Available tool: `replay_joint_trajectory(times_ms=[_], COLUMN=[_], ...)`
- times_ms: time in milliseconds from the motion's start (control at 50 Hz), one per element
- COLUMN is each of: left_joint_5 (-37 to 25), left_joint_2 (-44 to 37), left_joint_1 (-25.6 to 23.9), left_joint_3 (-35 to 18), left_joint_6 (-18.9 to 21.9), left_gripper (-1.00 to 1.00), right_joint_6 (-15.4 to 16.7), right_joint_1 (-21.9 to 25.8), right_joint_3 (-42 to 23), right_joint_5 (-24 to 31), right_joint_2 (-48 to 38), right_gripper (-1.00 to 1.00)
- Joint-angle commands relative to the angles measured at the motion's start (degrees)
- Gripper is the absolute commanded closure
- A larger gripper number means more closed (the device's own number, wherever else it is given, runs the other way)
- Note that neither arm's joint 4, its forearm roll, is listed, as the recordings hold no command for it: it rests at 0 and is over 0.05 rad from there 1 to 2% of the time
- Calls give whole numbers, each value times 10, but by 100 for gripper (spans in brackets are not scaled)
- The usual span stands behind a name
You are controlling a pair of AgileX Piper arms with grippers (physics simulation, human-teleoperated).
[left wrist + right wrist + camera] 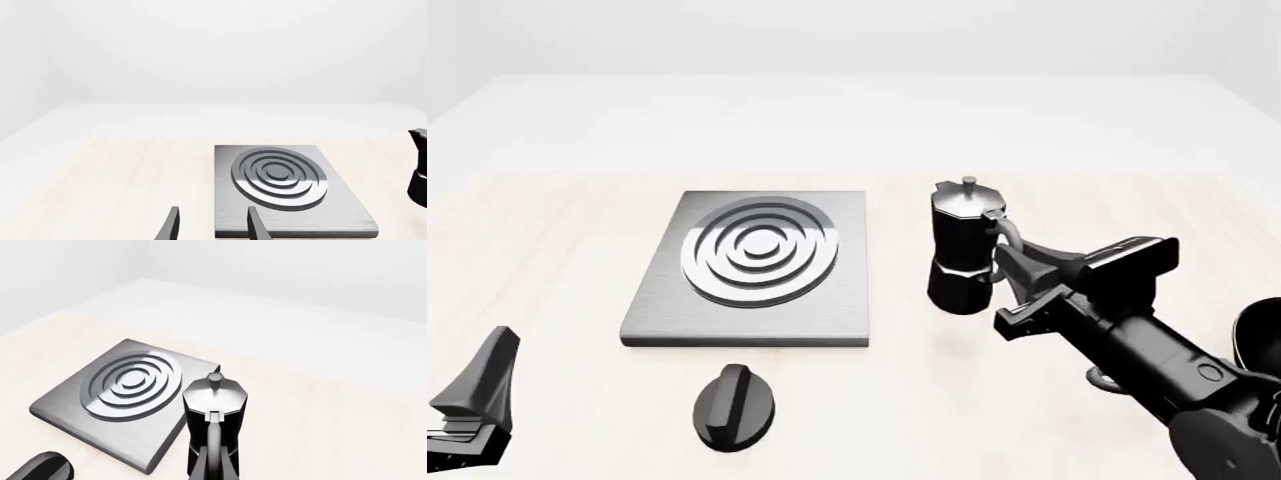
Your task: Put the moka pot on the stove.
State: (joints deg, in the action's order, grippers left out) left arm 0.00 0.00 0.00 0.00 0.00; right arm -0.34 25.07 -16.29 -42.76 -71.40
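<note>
Pale table (547,230), upright moka pot (964,248) beside stove (754,268)

We see bare pale wooden tabletop (547,250) open to the left of and beyond the flat square grey metal stove (654,318). A narrow strip of table separates the stove from the small black faceted moka pot (961,250). The black oval knob (737,405) lies just before the stove's near edge.

Matte black right arm (1154,350), blocky joints, black tapered left claw (481,385)
</note>
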Motion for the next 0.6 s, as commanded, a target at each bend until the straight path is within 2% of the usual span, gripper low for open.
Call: replay_joint_trajectory(times_ms=[20,160,380,420,600], left_joint_5=[0,0,0,0,0], left_joint_2=[0,0,0,0,0], left_joint_1=[0,0,0,0,0], left_joint_3=[0,0,0,0,0], left_joint_6=[0,0,0,0,0], left_gripper=[-100,-100,-100,-100,-100], right_joint_6=[8,27,33,47,51], right_joint_1=[16,32,43,47,67], right_joint_3=[-37,-54,-85,-92,-118], right_joint_5=[27,23,24,11,-20], right_joint_2=[24,18,21,12,-19], right_gripper=[100,100,100,100,100])
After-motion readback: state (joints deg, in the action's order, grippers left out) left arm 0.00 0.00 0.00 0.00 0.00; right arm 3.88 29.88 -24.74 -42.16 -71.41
